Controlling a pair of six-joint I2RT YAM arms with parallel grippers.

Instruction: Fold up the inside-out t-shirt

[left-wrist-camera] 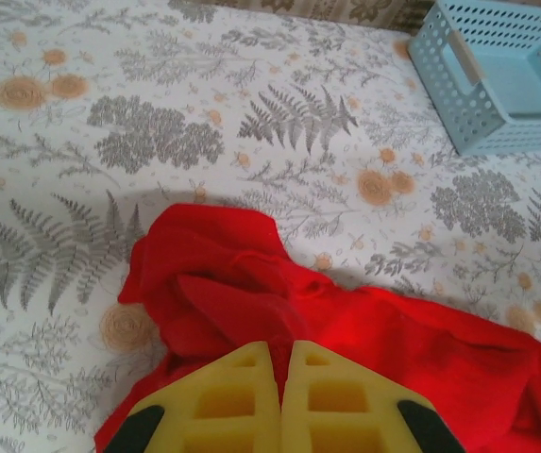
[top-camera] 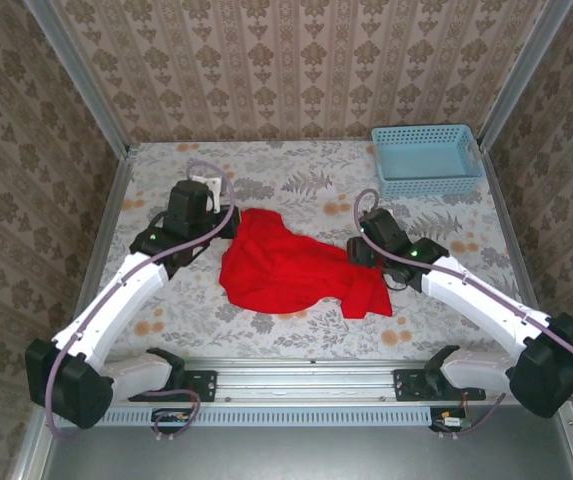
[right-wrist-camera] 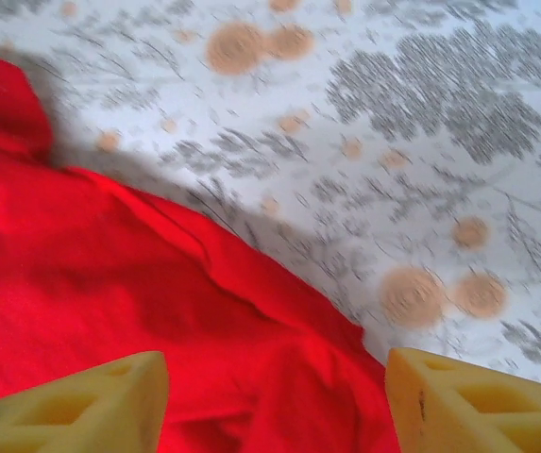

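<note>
Now we see the inside-out t-shirt (top-camera: 291, 268) bunched in the middle of the worktop (top-camera: 296, 185), its long axis running from far-left to near-right between our two arms. Our left end effector (left-wrist-camera: 284, 351) is clenched on a raised fold at the shirt's far-left end. The right end effector (right-wrist-camera: 275, 377) hangs released, jaws wide, just over the opposite edge, so we judge it better placed for the next grasp.
</note>
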